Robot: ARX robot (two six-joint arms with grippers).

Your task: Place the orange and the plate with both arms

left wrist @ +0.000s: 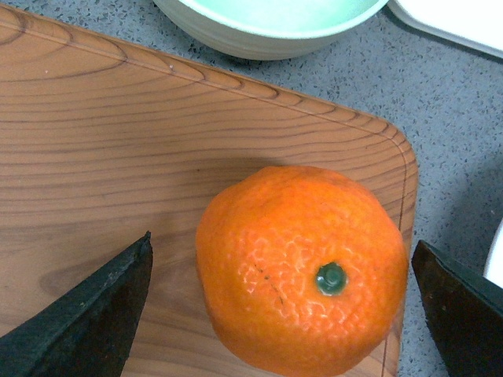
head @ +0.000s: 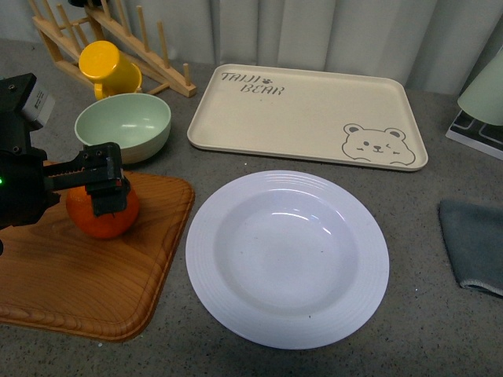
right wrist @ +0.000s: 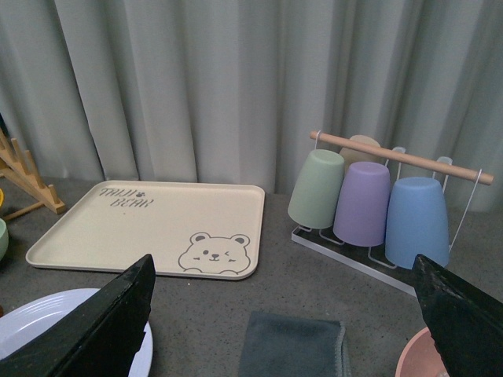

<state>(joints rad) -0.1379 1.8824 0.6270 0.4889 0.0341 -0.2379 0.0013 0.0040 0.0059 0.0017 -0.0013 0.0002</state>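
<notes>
The orange (head: 106, 216) sits on a wooden board (head: 78, 275) at the left. My left gripper (head: 106, 182) hangs just above it, open, its fingers on either side. In the left wrist view the orange (left wrist: 302, 267) lies between the two black fingertips (left wrist: 94, 314), green stem dot up, untouched. The white ridged plate (head: 287, 258) lies empty on the table's middle. My right gripper (right wrist: 287, 314) is open and empty, raised at the right, out of the front view. A part of the plate (right wrist: 47, 326) shows in its view.
A pale green bowl (head: 123, 126), a yellow cup (head: 108, 67) and a wooden rack (head: 118, 35) stand at the back left. A beige bear-print tray (head: 310, 114) lies behind the plate. A grey cloth (head: 474, 243) lies at the right. Upturned cups (right wrist: 361, 200) hang on a holder.
</notes>
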